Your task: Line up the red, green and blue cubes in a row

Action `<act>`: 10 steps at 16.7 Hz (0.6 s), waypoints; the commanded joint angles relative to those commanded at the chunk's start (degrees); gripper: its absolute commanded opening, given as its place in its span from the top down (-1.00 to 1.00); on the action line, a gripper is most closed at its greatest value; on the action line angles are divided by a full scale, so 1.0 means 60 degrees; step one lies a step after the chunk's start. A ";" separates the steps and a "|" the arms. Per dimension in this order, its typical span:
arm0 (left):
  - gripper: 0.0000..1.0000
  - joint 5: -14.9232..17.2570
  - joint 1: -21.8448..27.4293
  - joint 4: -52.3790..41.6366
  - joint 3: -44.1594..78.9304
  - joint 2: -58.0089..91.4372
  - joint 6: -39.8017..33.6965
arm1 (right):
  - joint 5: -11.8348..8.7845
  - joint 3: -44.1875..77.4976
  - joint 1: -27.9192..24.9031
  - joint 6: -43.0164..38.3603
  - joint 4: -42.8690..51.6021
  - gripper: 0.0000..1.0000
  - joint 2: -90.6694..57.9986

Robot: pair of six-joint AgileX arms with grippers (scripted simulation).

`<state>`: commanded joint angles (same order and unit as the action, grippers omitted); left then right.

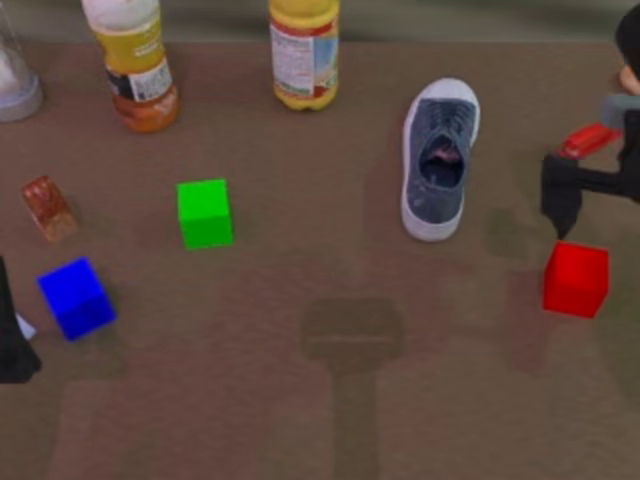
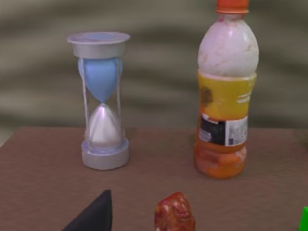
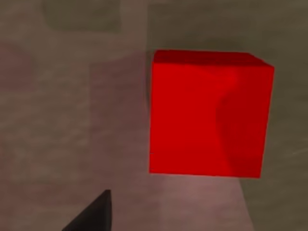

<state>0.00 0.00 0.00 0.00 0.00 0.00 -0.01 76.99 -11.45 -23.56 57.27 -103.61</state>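
Observation:
The red cube (image 1: 575, 280) sits on the table at the right and fills the right wrist view (image 3: 209, 113). My right gripper (image 1: 562, 212) hovers open just behind and above it, holding nothing; one dark fingertip (image 3: 96, 211) shows in the right wrist view. The green cube (image 1: 204, 213) stands left of centre. The blue cube (image 1: 76, 298) lies at the near left. My left gripper (image 1: 12, 350) is parked at the left edge beside the blue cube, open and empty. A sliver of the green cube (image 2: 305, 219) shows in the left wrist view.
A grey shoe (image 1: 440, 160) lies right of centre. Two bottles (image 1: 135, 65) (image 1: 304, 50) and an hourglass (image 1: 15, 85) stand along the back. A brownish-red speckled block (image 1: 48, 208) lies at the left. A red stapler (image 1: 588, 140) sits behind the right gripper.

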 joint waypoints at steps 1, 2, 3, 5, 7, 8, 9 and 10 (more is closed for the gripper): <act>-1.00 0.0000 0.0000 0.0000 0.0000 0.0000 0.0000 | 0.0003 0.0410 -0.0058 -0.0120 0.0272 -1.00 -0.0485; -1.00 0.0000 0.0000 0.0000 0.0000 0.0000 0.0000 | 0.0007 0.0760 -0.0106 -0.0220 0.0497 -1.00 -0.0878; -1.00 0.0000 0.0000 0.0000 0.0000 0.0000 0.0000 | 0.0010 0.1044 -0.0145 -0.0300 0.0673 -1.00 -0.1180; -1.00 0.0000 0.0000 0.0000 0.0000 0.0000 0.0000 | 0.0013 0.1383 -0.0190 -0.0391 0.0870 -1.00 -0.1512; -1.00 0.0000 0.0000 0.0000 0.0000 0.0000 0.0000 | 0.0014 0.1426 -0.0196 -0.0402 0.0893 -1.00 -0.1550; -1.00 0.0000 0.0000 0.0000 0.0000 0.0000 0.0000 | 0.0014 0.1426 -0.0196 -0.0402 0.0893 -1.00 -0.1550; -1.00 0.0000 0.0000 0.0000 0.0000 0.0000 0.0000 | 0.0014 0.1426 -0.0196 -0.0402 0.0893 -1.00 -0.1550; -1.00 0.0000 0.0000 0.0000 0.0000 0.0000 0.0000 | 0.0011 0.1399 -0.0143 -0.0392 0.0872 -1.00 -0.1522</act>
<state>0.00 0.00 0.00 0.00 0.00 0.00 0.06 85.38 -12.31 -25.91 62.50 -112.75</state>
